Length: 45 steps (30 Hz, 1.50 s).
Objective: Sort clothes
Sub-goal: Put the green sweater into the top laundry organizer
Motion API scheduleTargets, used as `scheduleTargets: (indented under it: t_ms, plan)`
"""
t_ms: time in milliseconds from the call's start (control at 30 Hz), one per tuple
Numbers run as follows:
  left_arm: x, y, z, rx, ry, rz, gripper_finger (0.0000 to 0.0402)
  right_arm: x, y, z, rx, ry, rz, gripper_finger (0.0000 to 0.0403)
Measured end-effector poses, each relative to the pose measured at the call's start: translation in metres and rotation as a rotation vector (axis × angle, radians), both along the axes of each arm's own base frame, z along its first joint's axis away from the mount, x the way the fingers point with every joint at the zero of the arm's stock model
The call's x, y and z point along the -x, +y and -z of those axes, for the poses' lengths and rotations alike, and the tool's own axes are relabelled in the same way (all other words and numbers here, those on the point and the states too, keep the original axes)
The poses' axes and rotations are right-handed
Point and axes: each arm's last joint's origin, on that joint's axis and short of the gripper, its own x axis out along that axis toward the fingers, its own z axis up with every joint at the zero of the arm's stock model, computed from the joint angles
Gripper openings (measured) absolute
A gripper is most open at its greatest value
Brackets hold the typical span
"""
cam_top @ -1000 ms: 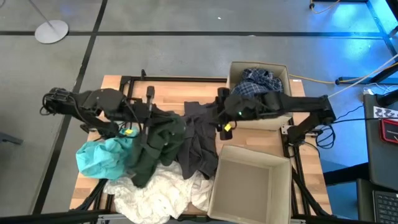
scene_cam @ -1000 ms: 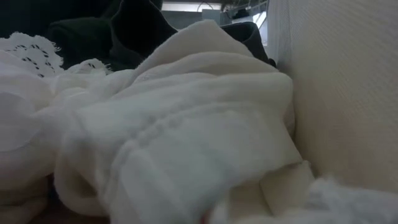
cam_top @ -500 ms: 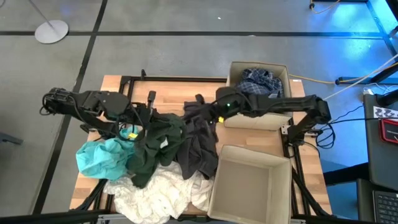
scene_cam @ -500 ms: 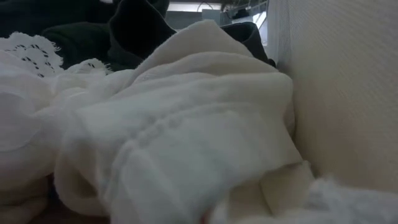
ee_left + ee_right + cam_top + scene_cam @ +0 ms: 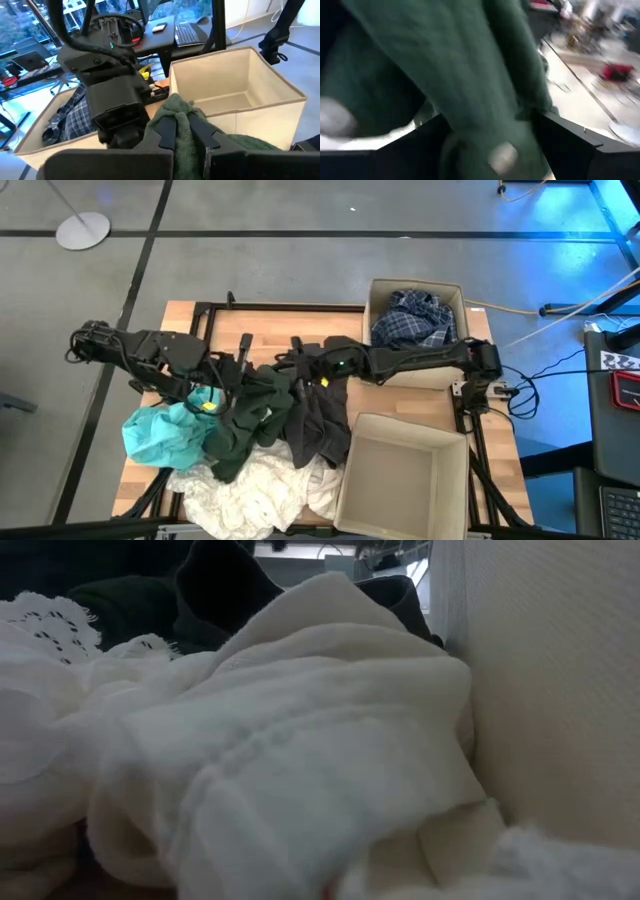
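Left claw [image 5: 182, 137] closed tight on a fold of the dark green knitted garment [image 5: 250, 415], raised at mid-worktop [image 5: 270, 325] among the heaped clothes [image 5: 260, 480]. Right claw [image 5: 293, 360] — jaws parted, holding nothing — sits just beside that garment.

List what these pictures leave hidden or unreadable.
- Low view: heaped white fabric fills the frame, hiding both grippers.
- Right wrist view: motion-blurred dark green garment covers the lens; right gripper's hold unclear.
- High view: tan cardboard box cut off by the bottom edge.
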Motion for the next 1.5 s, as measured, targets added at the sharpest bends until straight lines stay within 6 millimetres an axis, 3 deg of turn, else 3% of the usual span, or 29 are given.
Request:
scheduleTargets:
  t_ms: [133, 400, 500, 667, 733, 867, 1000, 1133, 1333, 1500]
  plan:
    - [-0.002, -0.001, 0.001, -0.001, 0.0, -0.001, 0.0012, -0.009, 0.005, 0.006, -0.003, -0.102, -0.135, 0.0273]
    - [-0.008, -0.002, 0.001, -0.016, -0.016, -0.002, 0.0017, -0.021, 0.008, 0.015, -0.028, -0.258, -0.167, 0.0263]
    - [-0.009, -0.001, 0.001, -0.018, -0.019, -0.008, 0.0028, -0.022, 0.011, 0.017, -0.028, -0.247, -0.189, 0.0208]
    - [-0.011, 0.004, -0.002, 0.009, -0.046, -0.057, 0.0059, -0.021, 0.012, 0.012, -0.02, -0.261, -0.214, 0.0035]
    - [-0.01, 0.007, -0.002, 0.016, -0.05, -0.083, 0.008, -0.022, 0.012, 0.01, -0.011, -0.273, -0.197, 0.0018]
    - [-0.006, 0.01, -0.003, 0.055, -0.046, -0.116, 0.0131, -0.021, 0.011, 0.004, 0.023, -0.243, -0.17, 0.0031]
    - [0.006, 0.014, -0.007, 0.069, -0.008, -0.128, 0.0177, -0.014, 0.009, -0.009, 0.094, -0.204, -0.09, 0.001]
    - [0.031, 0.021, -0.014, 0.11, 0.016, -0.17, 0.0202, 0.002, 0.004, -0.032, 0.166, -0.179, 0.05, 0.0017]
    - [0.064, 0.034, -0.009, 0.104, 0.076, -0.359, 0.0205, 0.049, -0.011, -0.086, 0.248, -0.188, 0.224, 0.0008]
    - [0.07, 0.038, 0.003, 0.139, 0.081, -0.469, 0.0204, 0.093, -0.033, -0.126, 0.277, -0.224, 0.397, 0.0012]
